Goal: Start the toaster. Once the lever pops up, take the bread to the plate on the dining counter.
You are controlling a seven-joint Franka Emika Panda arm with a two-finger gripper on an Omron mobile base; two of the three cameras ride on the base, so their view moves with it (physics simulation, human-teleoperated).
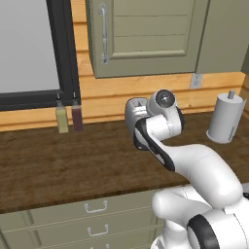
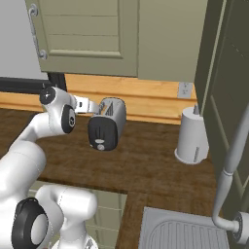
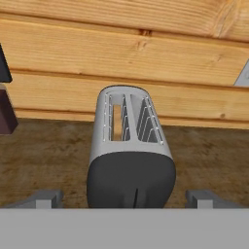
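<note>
Hand view shows you the toaster (image 3: 130, 155) standing on the bench (image 3: 48, 155) near the wooden wall, bread (image 3: 117, 121) in one slot, the pincer (image 3: 125, 198) wide open before its black face, so go down slowly onto the lever.

One toaster (image 2: 107, 124) is sitting on the surface (image 2: 146, 165), one bread (image 3: 116, 121) slice is showing in it, two bottles (image 1: 62, 118) and one paper-towel roll (image 2: 191, 135) are standing nearby.

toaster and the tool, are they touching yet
Apart. In the hand view the tool stands open, with bare worktop between each fingertip and the toaster.
</note>
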